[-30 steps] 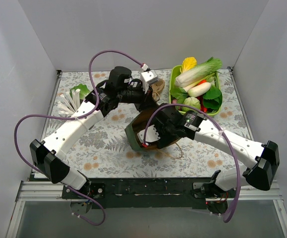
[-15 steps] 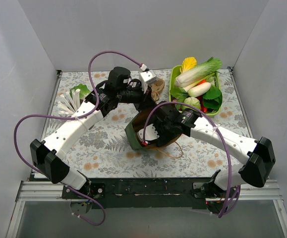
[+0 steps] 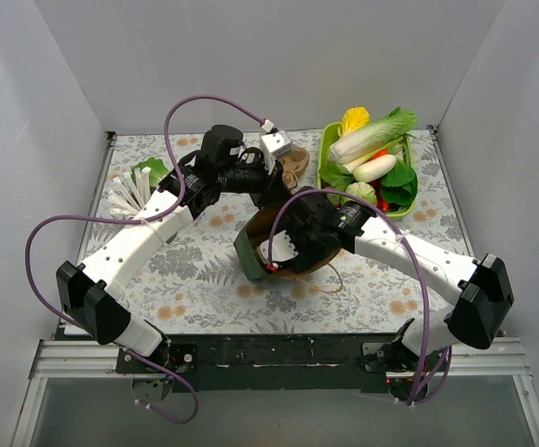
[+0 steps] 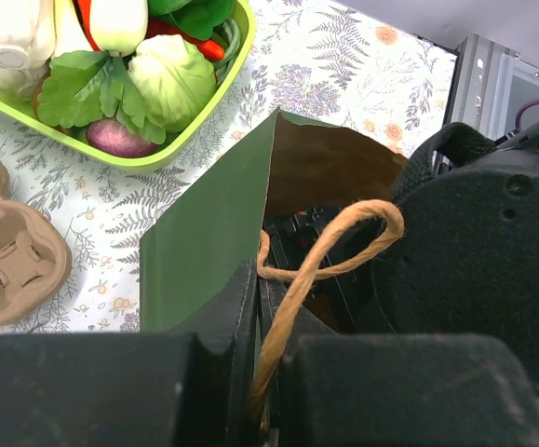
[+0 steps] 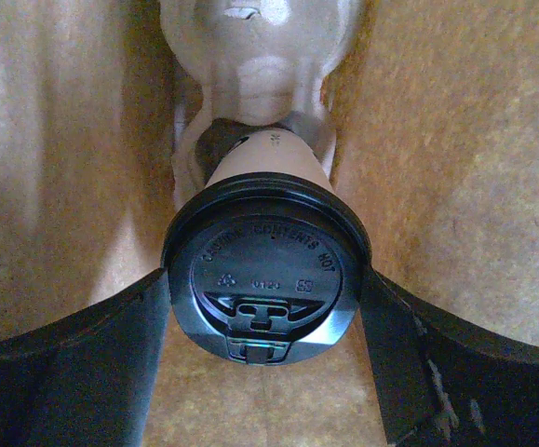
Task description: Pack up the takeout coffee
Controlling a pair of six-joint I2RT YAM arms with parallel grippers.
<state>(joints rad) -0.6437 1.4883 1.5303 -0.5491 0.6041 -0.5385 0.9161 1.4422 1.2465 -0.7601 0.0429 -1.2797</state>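
The takeout coffee [image 5: 265,279], a pale cup with a round black lid, sits deep inside the green paper bag [image 3: 249,258], its base against a pale moulded pulp shape [image 5: 260,56]. My right gripper [image 5: 264,303] reaches into the bag's brown interior, its fingers [image 5: 111,354] pressed on both sides of the lid. From above, only the right wrist [image 3: 317,233] shows at the bag's mouth. My left gripper [image 4: 267,307] is shut on the bag's rim [image 4: 204,242] and its twine handle [image 4: 334,251], holding the mouth open.
A green tray [image 3: 322,160] of toy vegetables stands at the back right and also shows in the left wrist view [image 4: 204,112]. The brown cardboard carrier [image 3: 295,168] lies behind the bag. White utensils [image 3: 129,196] lie at the left. White walls enclose the table.
My right arm has swung its elbow leftward and pushed its gripper a little further into the bag. The left arm and bag have barely moved.
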